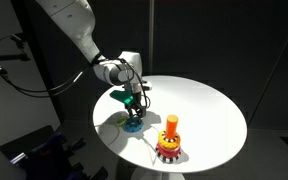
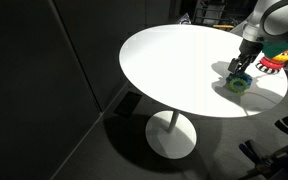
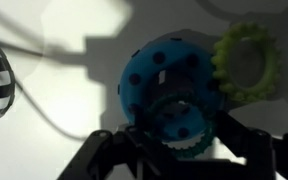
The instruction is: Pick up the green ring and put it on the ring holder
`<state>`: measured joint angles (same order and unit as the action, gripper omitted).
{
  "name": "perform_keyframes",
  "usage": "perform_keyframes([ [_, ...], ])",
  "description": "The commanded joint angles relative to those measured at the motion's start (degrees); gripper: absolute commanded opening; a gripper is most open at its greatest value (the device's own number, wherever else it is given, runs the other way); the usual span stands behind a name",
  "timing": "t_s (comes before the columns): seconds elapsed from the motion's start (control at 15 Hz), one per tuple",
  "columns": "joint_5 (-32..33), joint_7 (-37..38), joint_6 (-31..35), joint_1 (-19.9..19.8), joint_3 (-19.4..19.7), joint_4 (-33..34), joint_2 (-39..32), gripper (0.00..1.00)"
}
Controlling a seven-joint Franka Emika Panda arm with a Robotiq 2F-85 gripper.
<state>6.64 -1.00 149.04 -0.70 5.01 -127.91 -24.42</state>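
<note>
Bumpy-edged green ring, black-dotted blue ring

This looks like a robot laboratory or a test room, not a home. A white robot arm stands at a round white table with a single foot, and black cables hang loose beside the arm. Dark walls close the room all around, so only the table is brightly lit. On the table there are just small plastic toys, such as a ring holder, like things for an experiment
</note>
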Motion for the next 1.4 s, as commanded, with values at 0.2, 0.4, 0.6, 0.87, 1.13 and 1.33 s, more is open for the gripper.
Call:
perform_keyframes([
  [0.2, 0.78, 2.40, -1.27, 0.29, 0.83, 0.71, 1.70, 0.46],
  [0.4, 1.08, 2.78, -2.17, 0.21, 1.43, 0.50, 3.78, 0.46],
  [0.6, 1.31, 2.96, -3.45, -0.05, 2.06, 0.24, 6.35, 0.46],
  [0.87, 1.54, 2.74, -6.08, -0.74, 2.78, 0.05, 9.85, 0.46],
  [1.13, 2.07, 2.59, -9.58, -1.85, 3.54, -0.05, 13.05, 0.46],
  [1.33, 2.29, 2.25, -11.73, -3.23, 4.21, 0.07, 14.87, 0.46],
])
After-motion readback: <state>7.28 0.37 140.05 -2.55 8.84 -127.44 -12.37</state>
